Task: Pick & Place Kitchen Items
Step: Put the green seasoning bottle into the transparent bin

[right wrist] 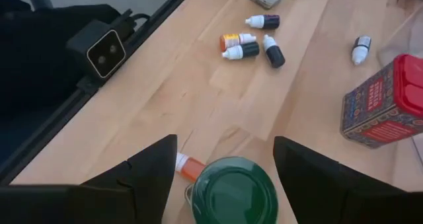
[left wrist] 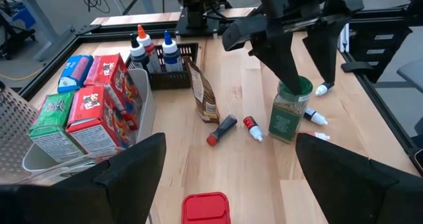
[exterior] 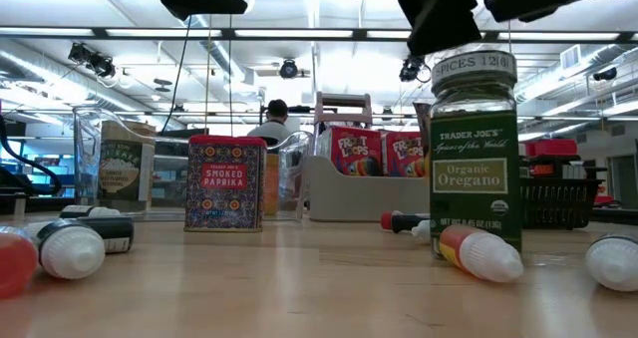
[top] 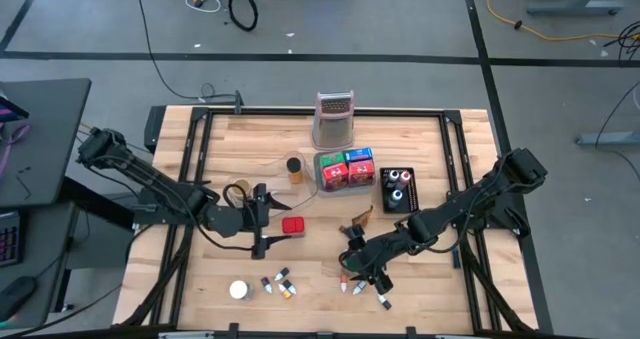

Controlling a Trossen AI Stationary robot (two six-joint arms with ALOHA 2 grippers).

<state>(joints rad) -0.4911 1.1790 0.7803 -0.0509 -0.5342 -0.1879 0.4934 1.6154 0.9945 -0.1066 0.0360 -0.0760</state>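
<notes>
A glass oregano jar with a green lid [exterior: 474,169] stands upright on the table toward the near right. My right gripper [right wrist: 225,148] is open and slants down over it, one finger on each side of the lid [right wrist: 231,187]. The left wrist view shows the same jar [left wrist: 286,118] under those fingers. A red smoked paprika tin [top: 293,224] stands mid-table. My left gripper [top: 271,221] is open just left of the tin, pointing at it, with nothing between its fingers. My right gripper has its fingers [left wrist: 281,59] on either side of the jar's green lid [left wrist: 295,86], slanting down from the table's right. I cannot tell whether they touch the lid. The jar stands upright on the table.
At the back stand a metal grater [top: 335,119], a grey tray of red and green boxes [top: 345,169] and a black tray of bottles [top: 397,189]. Small dropper bottles lie near the front edge [top: 278,284] and by the jar [top: 360,289]. A brown packet [top: 362,221] lies mid-table.
</notes>
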